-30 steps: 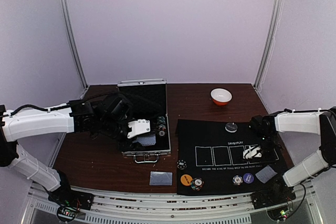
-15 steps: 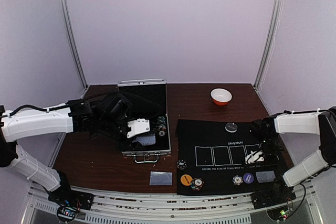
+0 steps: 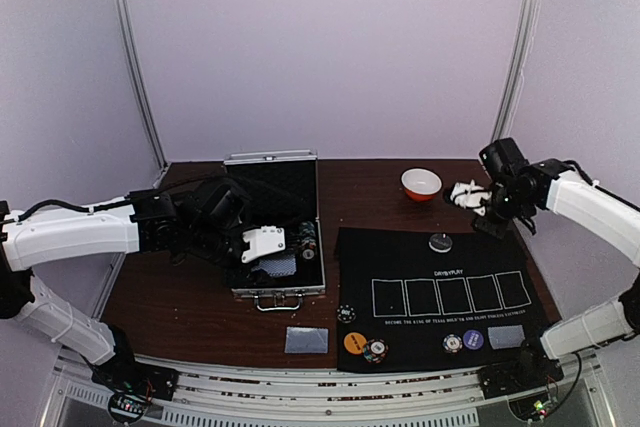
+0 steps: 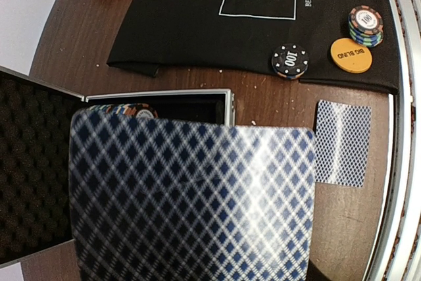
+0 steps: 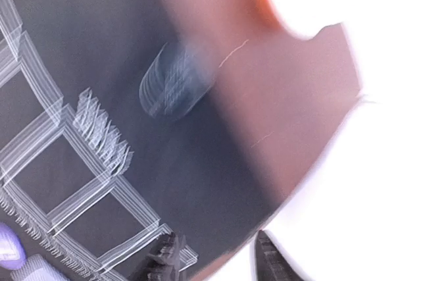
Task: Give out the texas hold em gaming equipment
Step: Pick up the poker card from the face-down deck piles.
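My left gripper [image 3: 265, 244] hovers over the open case and is shut on a grey-blue-backed playing card [image 3: 281, 267]; the card [image 4: 191, 202] fills the left wrist view and hides the fingers. More cards lie on the table [image 3: 306, 339] and at the mat's front right [image 3: 507, 335]. A black chip [image 3: 346, 314], an orange disc [image 3: 354, 342], two chip stacks [image 3: 375, 351] [image 3: 453, 343], a purple disc [image 3: 473, 339] and a dark disc [image 3: 440, 242] lie on the black mat [image 3: 440, 277]. My right gripper [image 3: 462, 192] is raised near the bowl, open and empty, and its wrist view [image 5: 217, 261] is motion-blurred.
The silver case [image 3: 300, 292] stands open at the left of the mat, with chips inside [image 4: 125, 108]. A white-and-orange bowl [image 3: 421, 183] sits at the back, beside my right gripper. The metal rail runs along the table's near edge.
My right arm has lifted from the mat's front right and swung back toward the bowl. The left arm and its card have not moved.
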